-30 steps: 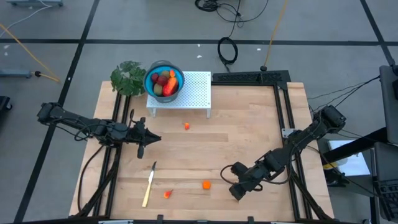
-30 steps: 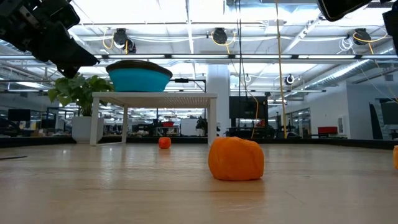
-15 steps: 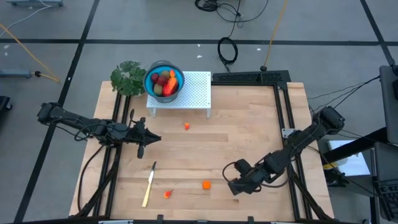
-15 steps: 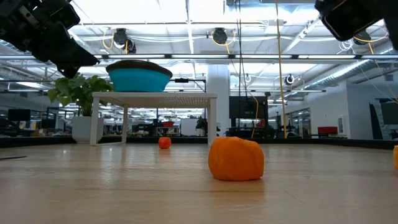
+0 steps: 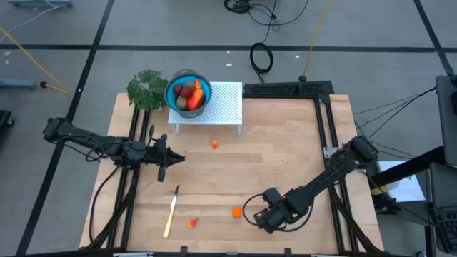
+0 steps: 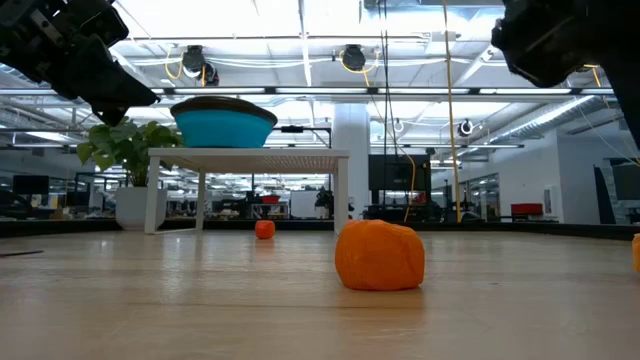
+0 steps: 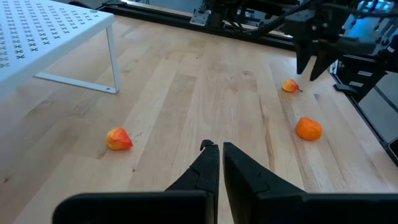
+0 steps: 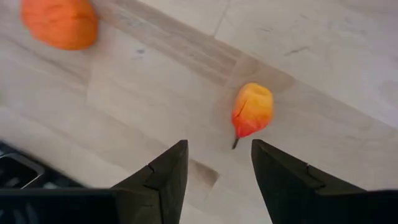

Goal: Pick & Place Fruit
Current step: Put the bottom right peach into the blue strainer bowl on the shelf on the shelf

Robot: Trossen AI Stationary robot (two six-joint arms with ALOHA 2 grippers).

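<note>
The right gripper hangs low over the front edge of the bench, a little right of the middle, its fingers spread apart and holding nothing. Just beside it toward the left sits a round orange fruit, and farther left along the same front edge lies a red-orange fruit with a short stem; from the right wrist camera the round one shows on the bare wood ahead of the open claw, with another stemmed fruit nearer to it, neither touched. A 4th small orange-red fruit rests near the middle of the bench, just in front of the white perforated stand that occupies the back edge left of centre. On the left end of that stand is a blue bowl already holding several pieces, red, orange and olive-brown. A green leafy plant stands at the back left corner, touching the bowl's side as seen from above. A pale yellow-handled knife lies near the front left corner, close beside the stemmed red-orange fruit. The left gripper waits over the left side of the bench, fingers pressed together and empty.
</note>
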